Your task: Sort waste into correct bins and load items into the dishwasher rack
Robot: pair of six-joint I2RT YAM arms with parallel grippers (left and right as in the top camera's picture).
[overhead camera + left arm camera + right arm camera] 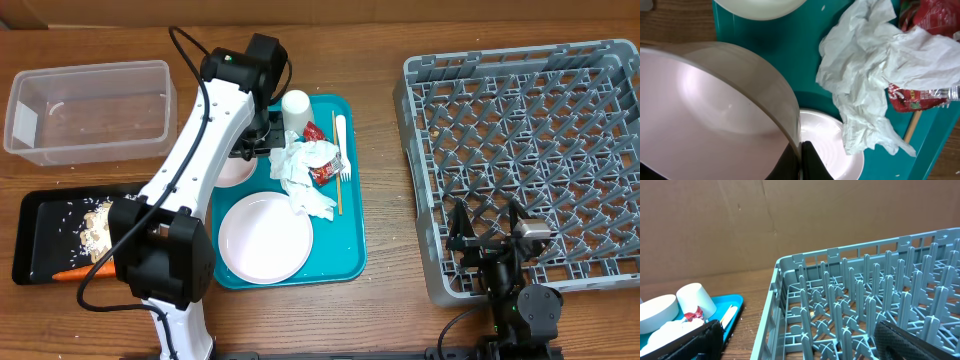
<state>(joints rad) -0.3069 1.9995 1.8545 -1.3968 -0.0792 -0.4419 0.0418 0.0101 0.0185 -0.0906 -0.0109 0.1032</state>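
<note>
Grippers first, nearest the base: R gripper [487,222] is held up over the near edge of the dishwasher rack [420,200], fingers spread wide, nothing btwn them. On the near left, the black tray [30,215] holds beige scraps [95,225] and, along its near side, the carrot [85,272]. Teal tray [345,255] lies mid-table, w/ the white plate [265,237] in its near-left corner. Just beyond the plate, crumpled napkins [305,170] in a heap, the red-and-white wrapper [323,174] against their right side. Wooden stick [339,200] runs near-to-far just right of the napkins, and the fork [341,135] lies beside its far end. L arm reaches over the teal tray's left half. L gripper [801,156] is clamped tight on the rim of a white bowl [705,110], which fills much of the wrist view. That bowl is lifted off the teal tray. Second bowl [760,6] shows only at the edge of that view. Cup [296,108] stands at the teal tray's far edge. Far left, clear tub [20,125], set apart from the black tray. The dishwasher rack takes up the right side of the table, near to far.
</note>
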